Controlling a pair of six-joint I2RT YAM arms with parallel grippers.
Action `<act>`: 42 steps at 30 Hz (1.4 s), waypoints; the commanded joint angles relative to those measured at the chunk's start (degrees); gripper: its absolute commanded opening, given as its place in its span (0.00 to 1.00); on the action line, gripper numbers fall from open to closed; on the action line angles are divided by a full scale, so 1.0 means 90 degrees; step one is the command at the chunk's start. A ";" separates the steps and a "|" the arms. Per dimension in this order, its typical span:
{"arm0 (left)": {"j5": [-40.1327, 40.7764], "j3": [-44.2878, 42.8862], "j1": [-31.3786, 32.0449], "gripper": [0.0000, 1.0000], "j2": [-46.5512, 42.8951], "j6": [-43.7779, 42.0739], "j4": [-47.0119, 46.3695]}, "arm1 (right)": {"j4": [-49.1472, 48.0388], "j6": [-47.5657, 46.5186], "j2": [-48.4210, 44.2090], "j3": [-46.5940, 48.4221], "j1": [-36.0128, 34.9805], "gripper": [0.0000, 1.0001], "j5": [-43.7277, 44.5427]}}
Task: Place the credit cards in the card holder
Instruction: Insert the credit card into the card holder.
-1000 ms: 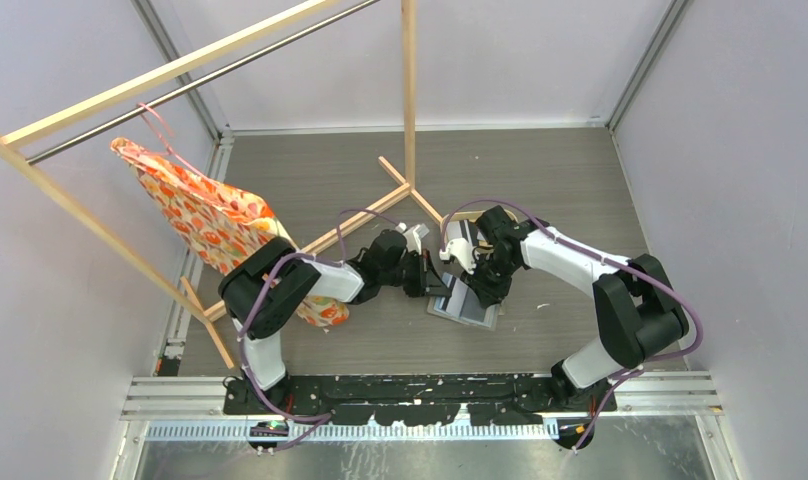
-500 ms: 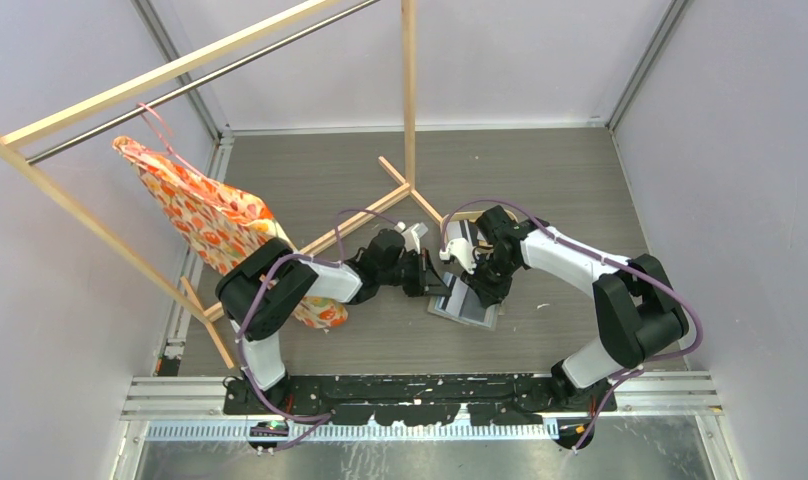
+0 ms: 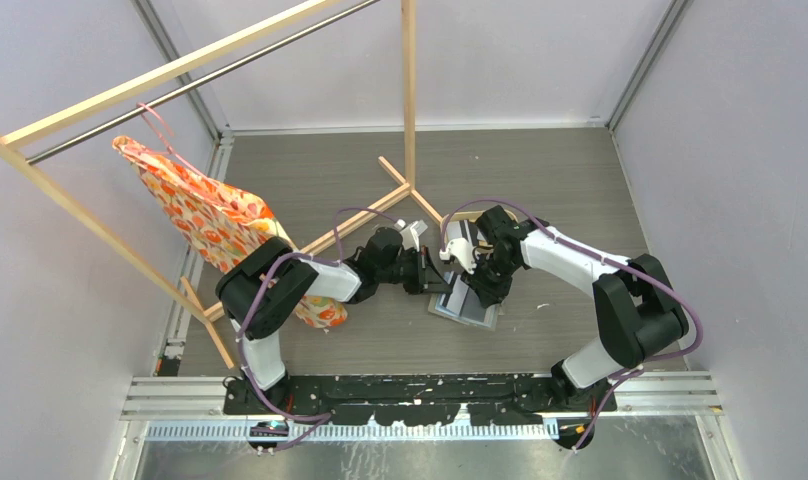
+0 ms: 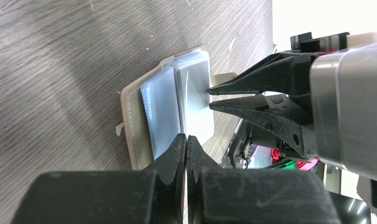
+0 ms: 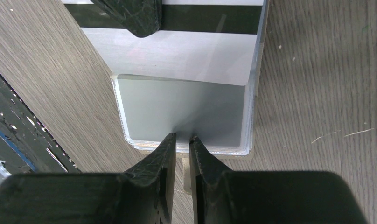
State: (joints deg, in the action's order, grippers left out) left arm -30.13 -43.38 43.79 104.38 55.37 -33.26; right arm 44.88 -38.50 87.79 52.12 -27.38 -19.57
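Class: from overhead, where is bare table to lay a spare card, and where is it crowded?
Bare: far strip between rack foot and back wall; right side beyond the right arm; near strip before the base rail. Crowded: centre, left end effector and right end effector at the card holder; left, by the orange bag.

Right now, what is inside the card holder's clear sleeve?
Through the clear sleeve only flat grey shows; the whitish card covers its mouth, hiding whether it is inside.
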 commanded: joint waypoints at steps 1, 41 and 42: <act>-0.0152 -0.0171 -0.0051 0.00 0.0141 0.0020 -0.0113 | 0.0079 -0.0107 0.0089 0.0049 0.0004 0.22 0.0251; -0.0320 -0.0719 0.0017 0.00 0.0204 -0.0196 0.1630 | 0.0088 -0.0107 0.0032 0.0053 -0.0001 0.22 0.0217; -0.0269 -0.0693 0.0017 0.00 0.0133 -0.0214 0.1663 | 0.0082 -0.0112 0.0029 0.0054 -0.0001 0.22 0.0212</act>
State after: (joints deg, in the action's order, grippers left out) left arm -33.76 -49.19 43.57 107.39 55.07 -22.20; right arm 44.99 -38.68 87.79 52.14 -27.38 -19.49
